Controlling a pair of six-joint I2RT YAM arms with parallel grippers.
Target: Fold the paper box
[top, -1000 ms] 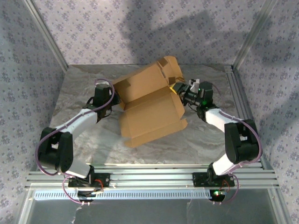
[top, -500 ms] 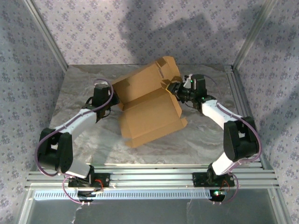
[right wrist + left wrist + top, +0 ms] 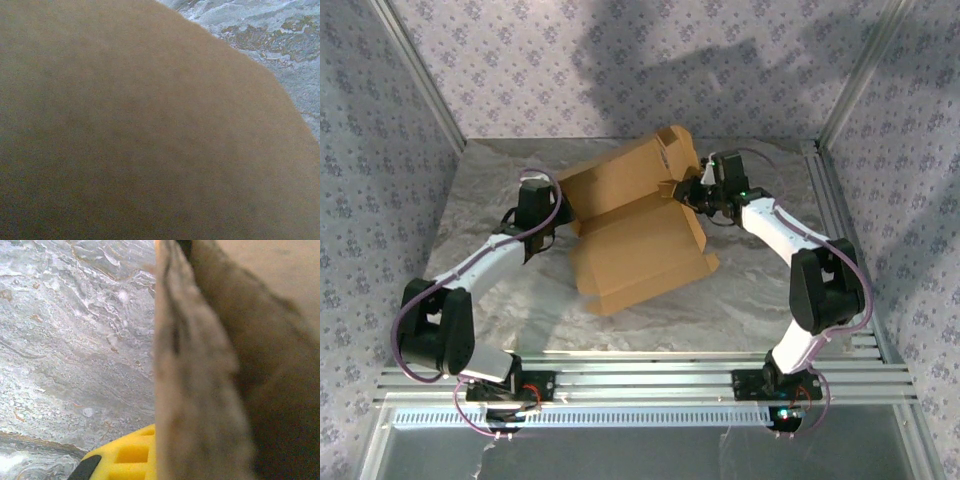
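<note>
— On the marbled table [image 3: 750, 295], at its middle: is that the paper box [image 3: 640, 245]?
— Yes. Its open brown tray lies flat toward 6 o'clock. A long panel stands raised along the 12 o'clock side, with flaps at its 2 o'clock end.
— And the left arm?
— It stretches from its base at 7 o'clock, elbow low, forearm running toward 1 o'clock. The left gripper [image 3: 558, 215] sits at the box's 9 o'clock corner. In the wrist camera a cardboard edge runs straight up the middle beside a yellow finger [image 3: 125, 457], and the jaws are pinched tight on that edge.
— The right arm?
— Base at 5 o'clock, elbow bowed out toward 3 o'clock, forearm reaching toward 10 o'clock. The right gripper [image 3: 692, 190] is in among the flaps at the 2 o'clock corner, touching cardboard.
— Clamped or wide?
— I cannot tell. Its wrist camera looks onto blurred brown board, probably a flap, with a sliver of table at 2 o'clock
</note>
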